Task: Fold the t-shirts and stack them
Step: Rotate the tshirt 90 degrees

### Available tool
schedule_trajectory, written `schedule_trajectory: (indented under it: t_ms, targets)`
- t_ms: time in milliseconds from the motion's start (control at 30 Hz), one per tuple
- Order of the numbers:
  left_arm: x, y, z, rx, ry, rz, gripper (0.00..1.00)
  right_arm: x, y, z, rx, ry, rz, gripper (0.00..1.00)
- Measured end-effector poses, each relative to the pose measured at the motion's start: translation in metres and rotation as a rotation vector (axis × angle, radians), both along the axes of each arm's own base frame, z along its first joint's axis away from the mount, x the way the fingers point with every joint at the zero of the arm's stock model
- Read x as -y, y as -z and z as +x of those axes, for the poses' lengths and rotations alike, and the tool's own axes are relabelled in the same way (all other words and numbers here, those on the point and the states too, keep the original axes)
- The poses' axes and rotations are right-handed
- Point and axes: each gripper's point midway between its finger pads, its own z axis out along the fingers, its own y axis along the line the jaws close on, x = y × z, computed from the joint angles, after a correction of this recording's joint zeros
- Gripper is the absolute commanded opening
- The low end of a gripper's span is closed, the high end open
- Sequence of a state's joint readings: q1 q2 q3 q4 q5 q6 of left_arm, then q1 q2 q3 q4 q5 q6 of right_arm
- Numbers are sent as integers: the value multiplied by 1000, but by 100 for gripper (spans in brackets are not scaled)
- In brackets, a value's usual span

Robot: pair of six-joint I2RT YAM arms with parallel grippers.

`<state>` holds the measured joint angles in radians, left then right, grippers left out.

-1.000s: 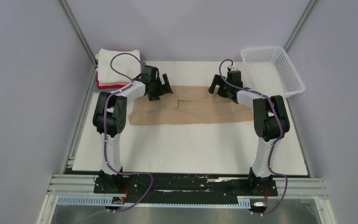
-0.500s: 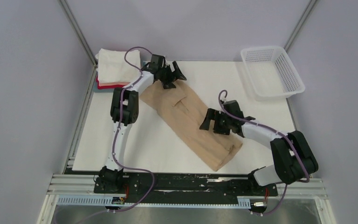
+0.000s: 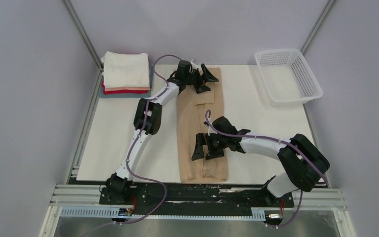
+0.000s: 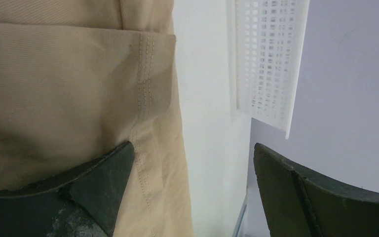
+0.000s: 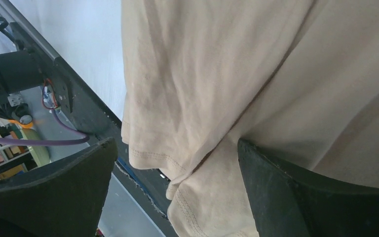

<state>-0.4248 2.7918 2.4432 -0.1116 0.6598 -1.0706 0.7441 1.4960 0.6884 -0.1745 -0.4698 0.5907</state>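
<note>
The tan t-shirt (image 3: 201, 128), folded into a long strip, lies lengthwise from the table's far edge to its near edge. My left gripper (image 3: 206, 79) is open at the strip's far end; in the left wrist view (image 4: 192, 148) one finger (image 4: 94, 187) rests on the tan cloth (image 4: 64, 89). My right gripper (image 3: 202, 154) is open low over the strip's near part; in the right wrist view (image 5: 176, 143) the hem (image 5: 202, 207) hangs between its jaws. A stack of folded shirts (image 3: 126, 74), cream-white on top with pink, red and grey-blue below, sits at the back left.
A white mesh basket (image 3: 288, 75) stands at the back right and shows in the left wrist view (image 4: 269, 59). The white table mat (image 3: 118, 133) ends at the black rail (image 3: 197, 190) along the near edge. The shirt's near end reaches that rail.
The tan strip has swung from lying crosswise to lying lengthwise. My left gripper moved right along the far edge. My right gripper swept toward the near middle of the table.
</note>
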Motion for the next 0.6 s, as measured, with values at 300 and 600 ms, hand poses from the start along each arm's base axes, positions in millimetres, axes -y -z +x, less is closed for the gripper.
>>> schedule_trajectory:
  t_ms: [300,600]
  targets:
    - [24,-2,1,55,-16,-31,100,-4,-2,-1,-13,-12,20,100]
    - [12,-21,0,141,5,60,100,27,-79,12,257,117,41,100]
